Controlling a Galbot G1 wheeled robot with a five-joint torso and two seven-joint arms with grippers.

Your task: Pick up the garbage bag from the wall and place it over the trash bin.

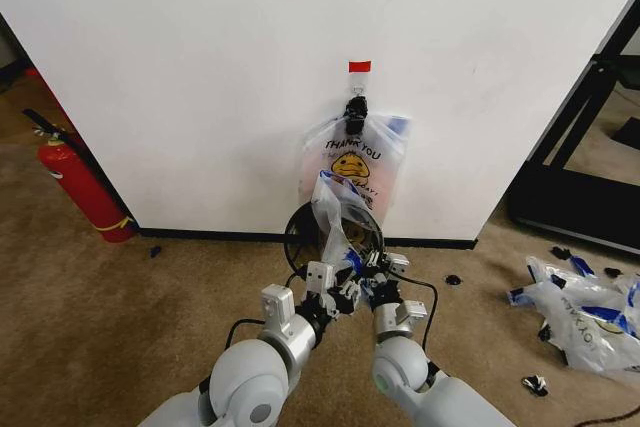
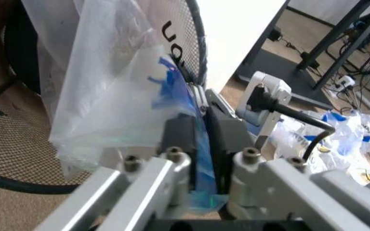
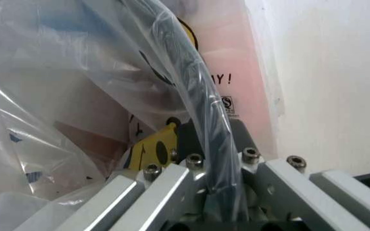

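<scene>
The garbage bag [image 1: 335, 209] is a translucent white bag with blue handles, bunched up over the mouth of the trash bin [image 1: 293, 232], a black wire-mesh basket at the foot of the wall [image 1: 200, 67]. My left gripper [image 1: 335, 292] is shut on the bag's blue handle [image 2: 198, 159] beside the bin's mesh [image 2: 18, 144]. My right gripper [image 1: 376, 269] is shut on the bag's plastic where it wraps the bin's black rim [image 3: 198, 96]. More bags [image 1: 360, 159] with a yellow smiley hang on the wall from a black clip [image 1: 356, 107] under a red tape strip [image 1: 359, 66].
A red fire extinguisher [image 1: 80, 185] stands at the wall's left corner. Loose bags [image 1: 585, 312] lie on the carpet at right, below a black frame [image 1: 585, 137]. Open carpet lies to the left of the bin.
</scene>
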